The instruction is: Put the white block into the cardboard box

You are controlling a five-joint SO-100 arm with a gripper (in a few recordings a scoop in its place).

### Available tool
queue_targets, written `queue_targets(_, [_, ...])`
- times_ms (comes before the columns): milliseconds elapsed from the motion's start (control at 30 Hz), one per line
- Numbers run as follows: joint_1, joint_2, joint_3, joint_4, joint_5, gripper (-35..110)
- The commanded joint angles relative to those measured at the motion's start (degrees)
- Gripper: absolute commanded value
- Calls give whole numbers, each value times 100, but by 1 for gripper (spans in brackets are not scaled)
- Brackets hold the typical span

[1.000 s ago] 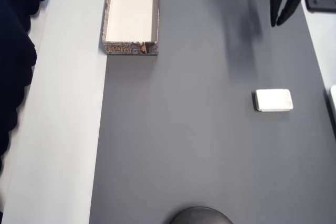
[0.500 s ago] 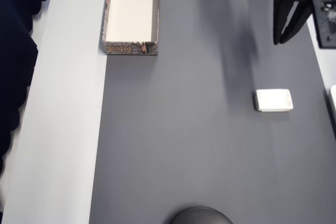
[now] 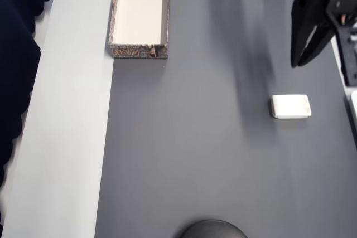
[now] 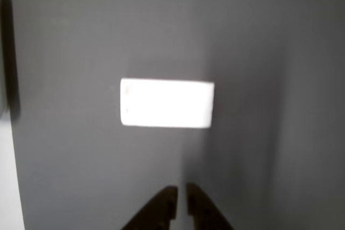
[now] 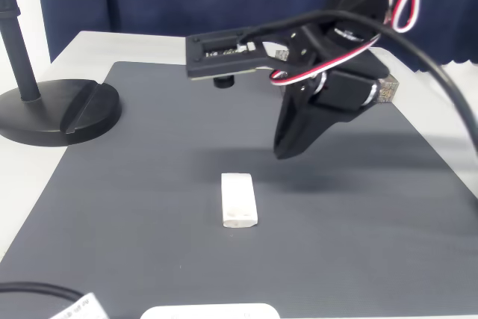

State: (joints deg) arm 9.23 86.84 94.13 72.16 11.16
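The white block lies flat on the dark grey mat at the right of the overhead view, alone and untouched. My black gripper hangs above the mat just beyond the block, toward the picture's top, fingers drawn together with nothing between them. In the wrist view the block lies ahead of the shut fingertips, with bare mat between. In the fixed view the gripper hovers behind and right of the block. The cardboard box, cream inside with patterned walls, stands at the top left, far from both.
The grey mat covers most of the table, with a pale table strip along its left. A black stand base sits at the mat's edge. A white rounded object and a cable lie at the near edge.
The gripper has come down from the top edge of the overhead view toward the white block. The block and the box have not moved.
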Motion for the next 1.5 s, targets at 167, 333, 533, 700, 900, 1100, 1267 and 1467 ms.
queue_targets(167, [-70, -765, -1441, 334, 62, -2])
queue_targets(333, [-149, -1222, -1890, 457, 62, -2])
queue_targets(533, [-202, -1441, -1978, 483, 44, -2])
queue_targets(700, [-272, -1705, -2294, 650, 44, -2])
queue_targets(900, [-290, -1881, -2417, 659, 62, -2])
queue_targets(1100, [-272, -1951, -2531, 668, 149, -2])
queue_targets(1267, [-264, -2013, -2663, 668, 149, -2])
queue_targets(1467, [-246, -2039, -2742, 870, 519, -2])
